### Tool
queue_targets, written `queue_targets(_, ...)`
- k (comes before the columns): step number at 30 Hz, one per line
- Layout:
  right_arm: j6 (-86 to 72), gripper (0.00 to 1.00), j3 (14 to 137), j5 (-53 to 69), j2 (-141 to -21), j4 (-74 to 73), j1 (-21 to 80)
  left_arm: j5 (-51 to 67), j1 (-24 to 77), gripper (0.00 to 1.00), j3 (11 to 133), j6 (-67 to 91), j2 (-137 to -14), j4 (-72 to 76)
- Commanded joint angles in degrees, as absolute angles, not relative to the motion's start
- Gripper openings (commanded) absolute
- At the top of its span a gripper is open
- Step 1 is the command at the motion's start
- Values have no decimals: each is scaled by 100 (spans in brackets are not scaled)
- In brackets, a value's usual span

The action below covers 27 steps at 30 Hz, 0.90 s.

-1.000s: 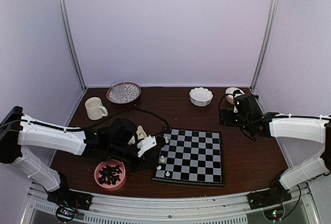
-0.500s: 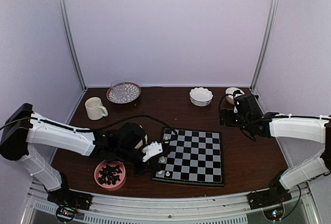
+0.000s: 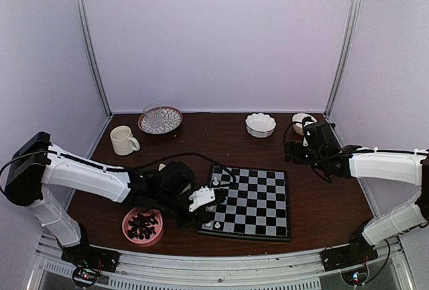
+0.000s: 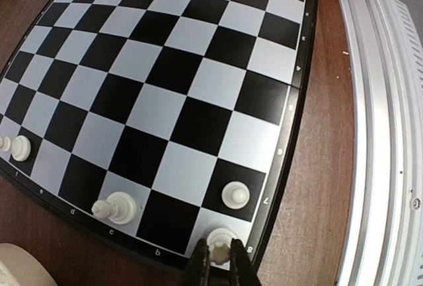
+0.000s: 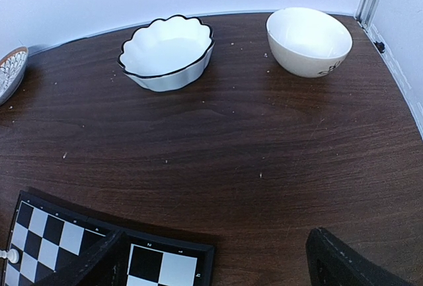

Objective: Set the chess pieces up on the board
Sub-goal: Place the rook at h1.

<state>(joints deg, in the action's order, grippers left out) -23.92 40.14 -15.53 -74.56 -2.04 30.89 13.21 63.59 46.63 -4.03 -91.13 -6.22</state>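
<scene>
The dark wooden counter fills the lower half of the top view. The board lies at lower centre of it. The right gripper, at middle right of the top view, hangs above the counter near the board's upper right corner, its jaws spread wide with nothing between them. A pink bowl of dark pieces sits at lower left, just beside the board. At bottom centre of the left wrist view, the left gripper is clamped on a white chess piece at the board's corner square. A pawn stands on the black square beside it. Other chess pieces stand along the same edge toward the left.
</scene>
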Motion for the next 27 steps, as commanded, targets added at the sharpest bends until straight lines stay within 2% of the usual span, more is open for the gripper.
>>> queue_targets(1,-2364,96,4131,-1703,-7372,-269,3129,1218,6399,9,4858,-514,-9204,-619)
queue_targets(15,-2364,96,4122,-1699,-7349,-281,3132,1127,6459,9,4948,-545,-9338,-716)
queue_targets(21,-2364,96,4126,-1692,-7339,-281,3129,1061,6491,22,4948,-570,-9337,-717)
queue_targets(27,-2364,96,4130,-1688,-7350,-274,3136,1057,6503,23,4954,-580,-9344,-734)
